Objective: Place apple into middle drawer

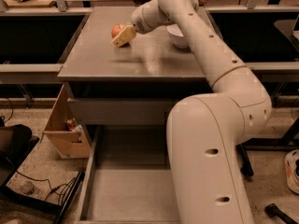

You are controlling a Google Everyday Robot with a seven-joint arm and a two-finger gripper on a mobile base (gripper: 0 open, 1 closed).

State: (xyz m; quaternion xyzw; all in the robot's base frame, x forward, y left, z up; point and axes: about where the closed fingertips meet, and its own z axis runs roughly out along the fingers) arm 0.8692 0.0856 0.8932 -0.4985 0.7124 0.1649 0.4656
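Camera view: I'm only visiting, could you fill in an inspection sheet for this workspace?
Surface: grey cabinet top.
Job's things: apple on the cabinet top; middle drawer pulled open below, apple not in it.
Clutter: white bowl on the top, partly behind the arm.
Grippers: gripper right at the apple; grasp unclear.
Cables: black cables on the floor, left.
Surroundings: cardboard box beside the cabinet.

Single high view from behind the arm (219, 69), down onto cabinet top (107, 62), claw (121, 38) beside apple (116, 30)
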